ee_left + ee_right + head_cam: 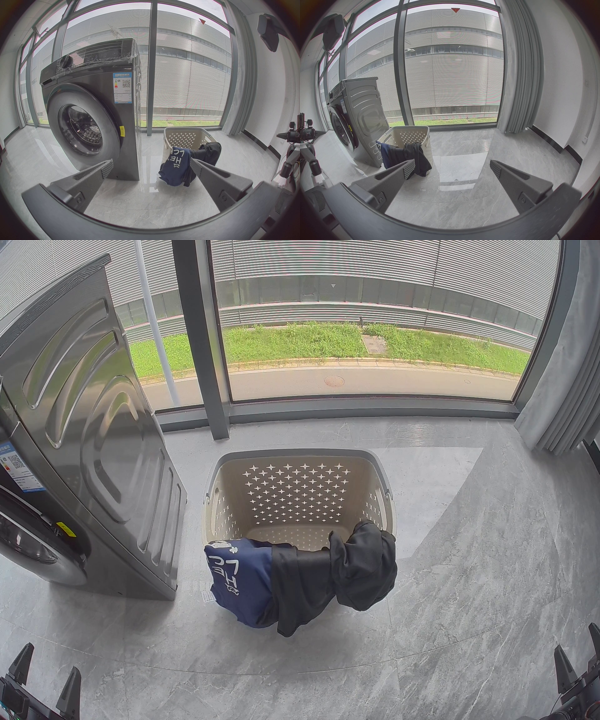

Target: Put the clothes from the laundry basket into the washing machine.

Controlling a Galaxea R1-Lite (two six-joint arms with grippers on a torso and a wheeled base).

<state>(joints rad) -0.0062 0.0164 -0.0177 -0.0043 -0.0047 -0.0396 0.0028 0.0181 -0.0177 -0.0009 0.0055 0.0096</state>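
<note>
Clothes [300, 580] drape over a laundry basket [299, 455] beside a washing machine [94, 427].
Left gripper [151, 164] and right gripper [451, 165] hang low, both spread wide.

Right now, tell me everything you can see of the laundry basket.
The laundry basket is a cream, plastic-looking tub, rectangular with rounded corners and a greyish rim. Its walls are pierced with star-shaped holes. It stands upright on the grey stone-look floor, to the right of the washing machine in the head view, with a gap between them. A navy garment and a black garment hang over its near rim and spill outside. Part of its bottom shows bare.
</note>
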